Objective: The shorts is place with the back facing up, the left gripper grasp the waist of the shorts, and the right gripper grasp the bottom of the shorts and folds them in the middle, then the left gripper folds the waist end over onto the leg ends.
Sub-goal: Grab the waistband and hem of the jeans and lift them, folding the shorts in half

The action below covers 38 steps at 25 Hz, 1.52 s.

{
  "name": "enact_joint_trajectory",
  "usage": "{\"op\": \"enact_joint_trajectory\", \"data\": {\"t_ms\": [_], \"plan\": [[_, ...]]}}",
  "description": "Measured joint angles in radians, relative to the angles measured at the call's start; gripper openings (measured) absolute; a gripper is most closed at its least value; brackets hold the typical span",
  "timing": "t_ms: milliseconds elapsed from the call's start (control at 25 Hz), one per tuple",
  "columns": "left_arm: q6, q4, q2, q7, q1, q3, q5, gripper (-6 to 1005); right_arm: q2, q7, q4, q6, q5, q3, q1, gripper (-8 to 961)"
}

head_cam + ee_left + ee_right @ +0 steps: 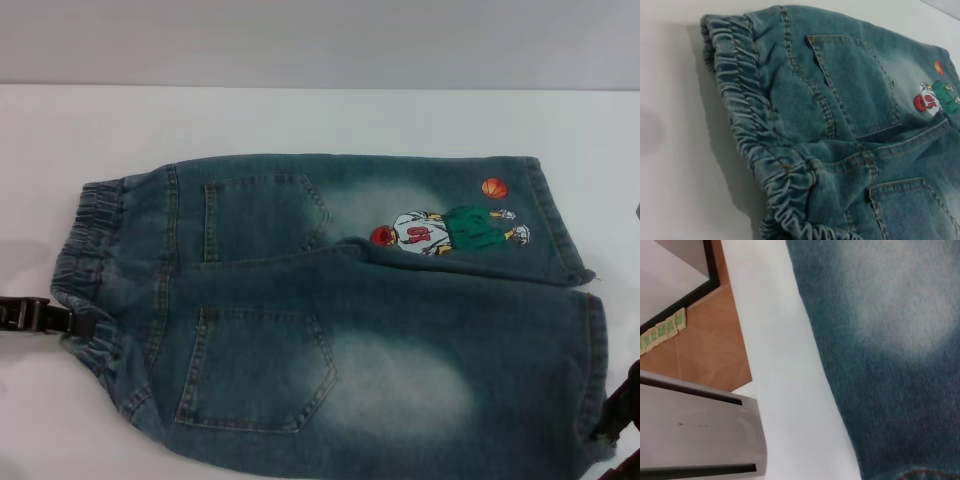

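Note:
The blue denim shorts [330, 320] lie flat on the white table [300, 115] with the two back pockets up. The waist of the shorts [90, 250] is the ruffled band at the left, seen close in the left wrist view [745, 115]. The bottom of the shorts [596, 350] lies at the right, and the basketball-player print [450, 230] sits on the far leg. My left gripper [80, 322] is at the near part of the waistband and touches its edge. At the near leg's hem sits my right gripper [610, 425], partly cut off by the picture's edge.
In the right wrist view the denim [890, 340] lies close to the table's edge [780, 365], with brown floor [705, 340] below and a grey panel [695, 430] beside it. A bare white table strip runs behind the shorts up to the wall.

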Motion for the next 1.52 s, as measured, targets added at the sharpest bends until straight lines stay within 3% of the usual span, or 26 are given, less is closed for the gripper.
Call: {"op": "enact_joint_trajectory", "data": {"t_ms": [320, 440, 640, 840, 1080, 1160, 1360, 1520], "plan": [[0.002, 0.000, 0.002, -0.002, -0.006, 0.000, 0.000, 49, 0.000, -0.001, 0.000, 0.009, 0.001, 0.006, 0.000, 597], [0.002, 0.000, 0.002, -0.002, -0.006, 0.000, 0.000, 49, 0.000, -0.002, 0.002, 0.010, 0.001, 0.006, 0.001, 395], [0.003, 0.000, 0.001, -0.002, -0.006, 0.000, 0.000, 50, 0.004, -0.005, 0.002, 0.011, 0.001, 0.004, 0.001, 153], [0.005, 0.000, 0.000, -0.002, -0.006, 0.000, 0.000, 50, 0.008, -0.007, -0.003, 0.015, 0.001, 0.009, -0.006, 2], [0.005, 0.000, -0.002, -0.002, -0.008, 0.000, -0.010, 50, 0.008, -0.034, -0.020, 0.027, 0.040, 0.036, -0.022, 2], [0.008, 0.000, -0.002, -0.002, -0.009, 0.000, -0.025, 50, -0.002, -0.066, -0.034, 0.024, 0.105, 0.083, -0.036, 2], [0.017, -0.025, 0.007, -0.006, -0.012, 0.000, -0.092, 50, -0.052, -0.144, -0.019, 0.015, 0.240, 0.246, -0.058, 3], [0.017, -0.030, 0.008, -0.010, -0.014, 0.000, -0.154, 51, -0.058, -0.194, -0.016, 0.028, 0.312, 0.355, -0.078, 3]]}}
